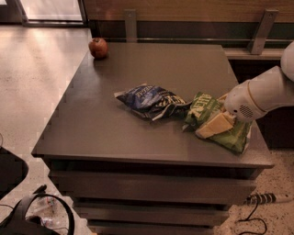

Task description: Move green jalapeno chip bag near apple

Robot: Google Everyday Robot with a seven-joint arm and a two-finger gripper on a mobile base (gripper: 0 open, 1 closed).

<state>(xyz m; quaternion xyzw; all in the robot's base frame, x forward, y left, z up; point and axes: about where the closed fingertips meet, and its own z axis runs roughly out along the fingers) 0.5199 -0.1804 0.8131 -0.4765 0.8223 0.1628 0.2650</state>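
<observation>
I see my hand (215,126) low over the right end of the dark surface (105,133). Far left of it lies pale speckled floor (36,73); behind it, a wood-panelled wall (183,9).

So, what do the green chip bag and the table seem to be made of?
The green jalapeno chip bag looks like crinkled, glossy foil or plastic film. The table looks like matte grey-brown laminate or painted wood; I cannot tell which. The pincer sits over the bag.

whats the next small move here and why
Probably grip the green jalapeno chip bag and lift it slightly. The pincer rests on it near the table's front edge, the apple sits at the far corner, and the blue bag lies roughly between.
</observation>
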